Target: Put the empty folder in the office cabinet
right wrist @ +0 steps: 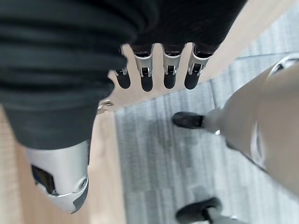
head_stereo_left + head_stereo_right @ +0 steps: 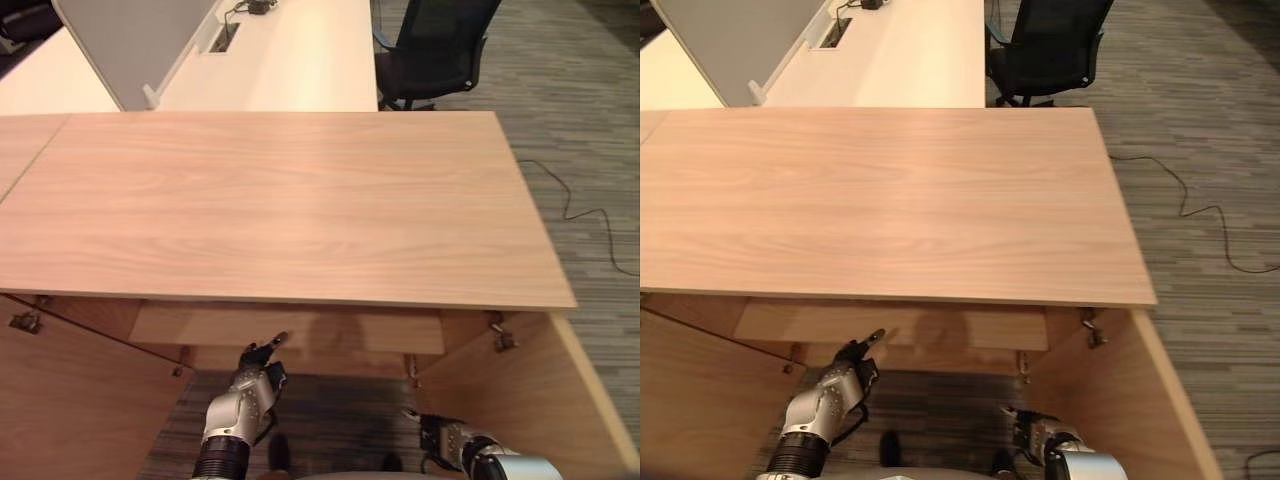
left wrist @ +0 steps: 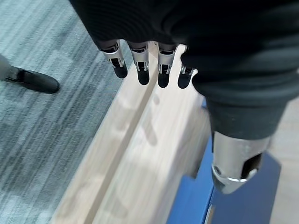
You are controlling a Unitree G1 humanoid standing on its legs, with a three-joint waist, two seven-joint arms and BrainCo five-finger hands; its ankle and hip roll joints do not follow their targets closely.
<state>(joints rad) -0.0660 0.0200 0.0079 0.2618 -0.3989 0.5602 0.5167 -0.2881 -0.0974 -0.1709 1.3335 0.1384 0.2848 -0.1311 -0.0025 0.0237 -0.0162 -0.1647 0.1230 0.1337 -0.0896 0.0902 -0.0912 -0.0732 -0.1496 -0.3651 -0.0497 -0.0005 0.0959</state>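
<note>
The blue folder (image 3: 187, 205) lies flat on a wooden shelf inside the cabinet, just past my left thumb, which is not touching it. My left hand (image 2: 255, 385) hovers in front of the shelf (image 2: 290, 328) under the cabinet top (image 2: 280, 200); its fingers (image 3: 140, 70) are straight and hold nothing. Lower down by the open right door (image 2: 540, 400), my right hand (image 2: 445, 435) hangs with relaxed fingers (image 1: 154, 77) and is empty.
Both cabinet doors stand open, the left door (image 2: 70, 400) swung out beside my left arm. Behind the cabinet is a long pale desk (image 2: 290, 60) with a grey divider panel (image 2: 130, 40) and a black office chair (image 2: 430, 50). Grey carpet lies to the right.
</note>
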